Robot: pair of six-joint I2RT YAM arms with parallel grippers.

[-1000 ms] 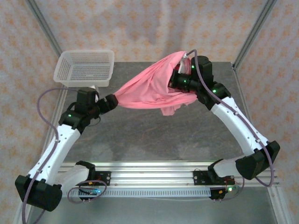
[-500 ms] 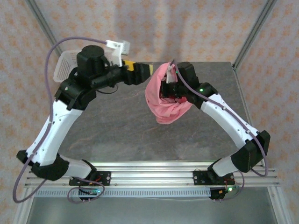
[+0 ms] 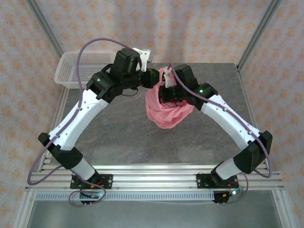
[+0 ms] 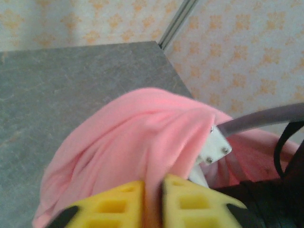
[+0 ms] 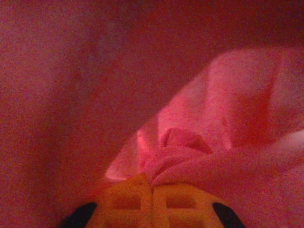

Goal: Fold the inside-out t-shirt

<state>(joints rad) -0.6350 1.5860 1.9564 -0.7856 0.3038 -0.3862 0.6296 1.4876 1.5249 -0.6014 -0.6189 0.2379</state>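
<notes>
The salmon-pink t-shirt (image 3: pixel 166 109) hangs bunched in the air above the middle of the table, draped over the right wrist. My left gripper (image 3: pixel 154 79) is raised high and meets the cloth at its top left. Its yellow fingers (image 4: pixel 114 206) are shut on a fold of the t-shirt (image 4: pixel 137 137). My right gripper (image 3: pixel 166 92) is buried inside the bundle. In the right wrist view its yellow fingers (image 5: pixel 128 202) are pressed together on a bunch of the t-shirt (image 5: pixel 199 156), with pink cloth all round the camera.
A white mesh basket (image 3: pixel 71 71) stands at the table's back left corner, partly behind the left arm. The grey table (image 3: pixel 118 137) lies bare under the hanging cloth. Metal frame posts (image 3: pixel 256 33) rise at the back corners.
My left arm has swung up and rightward from the table's left to the right gripper. The shirt, stretched between the grippers a second ago, now hangs gathered in one bundle.
</notes>
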